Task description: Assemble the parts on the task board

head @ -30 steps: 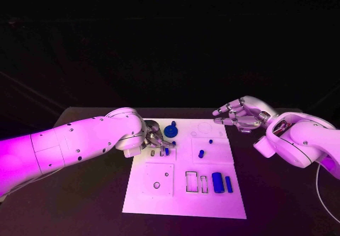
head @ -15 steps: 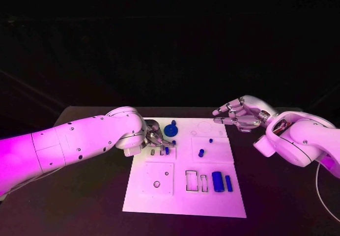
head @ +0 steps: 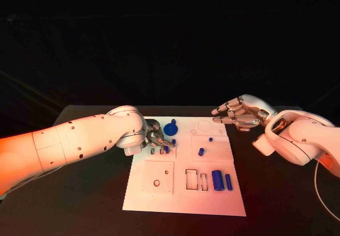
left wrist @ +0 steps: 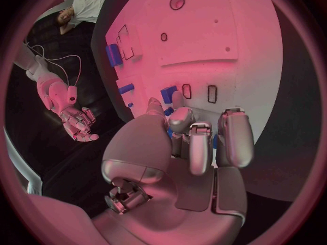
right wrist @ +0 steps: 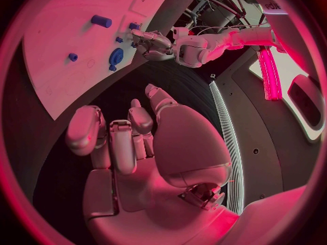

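The white task board (head: 159,194) lies in the middle of the table. My left hand (head: 155,140) is low over its far left part, by a row of small slots (left wrist: 212,93). Its thumb and a fingertip (left wrist: 179,100) pinch a small blue part (left wrist: 168,95) that stands at one slot; the other fingers curl down. A round blue part (head: 171,130) lies just beyond this hand. My right hand (head: 237,114) hovers off the board's far right corner, fingers apart and holding nothing.
Two small blue pegs (head: 210,140) (head: 201,152) stand in the board's right middle. Two blue blocks (head: 217,181) (head: 228,182) lie beside empty rectangular slots (head: 191,180) nearer me. The black table (head: 78,206) lies bare around the board.
The left hand stays on the small blue part with hardly any shift. The right hand has stayed in place off the board's far right corner.
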Robot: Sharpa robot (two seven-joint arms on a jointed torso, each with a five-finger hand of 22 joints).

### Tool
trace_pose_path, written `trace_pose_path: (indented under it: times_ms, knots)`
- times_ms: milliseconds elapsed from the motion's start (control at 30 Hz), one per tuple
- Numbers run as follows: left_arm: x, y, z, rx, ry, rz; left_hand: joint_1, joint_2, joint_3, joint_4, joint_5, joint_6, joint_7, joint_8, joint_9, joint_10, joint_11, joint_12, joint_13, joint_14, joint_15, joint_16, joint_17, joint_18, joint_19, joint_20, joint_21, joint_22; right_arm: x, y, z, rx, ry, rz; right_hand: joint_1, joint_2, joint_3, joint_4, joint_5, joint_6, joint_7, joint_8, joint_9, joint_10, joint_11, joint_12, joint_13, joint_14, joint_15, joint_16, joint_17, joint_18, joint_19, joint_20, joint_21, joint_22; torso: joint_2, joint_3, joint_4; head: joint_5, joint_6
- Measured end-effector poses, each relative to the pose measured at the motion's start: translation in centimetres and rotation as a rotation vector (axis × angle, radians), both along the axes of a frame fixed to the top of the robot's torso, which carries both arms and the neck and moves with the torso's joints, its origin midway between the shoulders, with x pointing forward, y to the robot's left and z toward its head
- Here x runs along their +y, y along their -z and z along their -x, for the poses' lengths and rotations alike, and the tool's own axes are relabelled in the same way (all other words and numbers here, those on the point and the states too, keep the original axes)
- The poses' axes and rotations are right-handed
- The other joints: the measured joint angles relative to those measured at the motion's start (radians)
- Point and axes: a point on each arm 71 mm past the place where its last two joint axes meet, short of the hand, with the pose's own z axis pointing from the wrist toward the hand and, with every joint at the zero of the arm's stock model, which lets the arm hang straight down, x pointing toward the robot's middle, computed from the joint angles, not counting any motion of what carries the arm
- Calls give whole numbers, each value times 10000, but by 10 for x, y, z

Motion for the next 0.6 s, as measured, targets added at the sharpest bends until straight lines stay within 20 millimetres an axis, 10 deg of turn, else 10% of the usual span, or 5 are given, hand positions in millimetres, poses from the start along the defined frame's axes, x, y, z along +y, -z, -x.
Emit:
trace_pose_path:
  times_ms: [600]
  knots:
    - [-1, 1, 0, 121, 88, -76, 183, -1, 0, 0, 0, -36, 36, 43, 106, -1, 0, 46, 14, 0, 0, 0, -2, 1, 0, 0, 48, 42, 1, 1, 0, 48, -58, 23, 0, 0, 0, 0, 0, 0, 0, 0, 1, 0, 0, 0, -1, 0, 0, 0, -2, 0, 0, 0, 0, 0, 0, 0, 3, -17, -53]
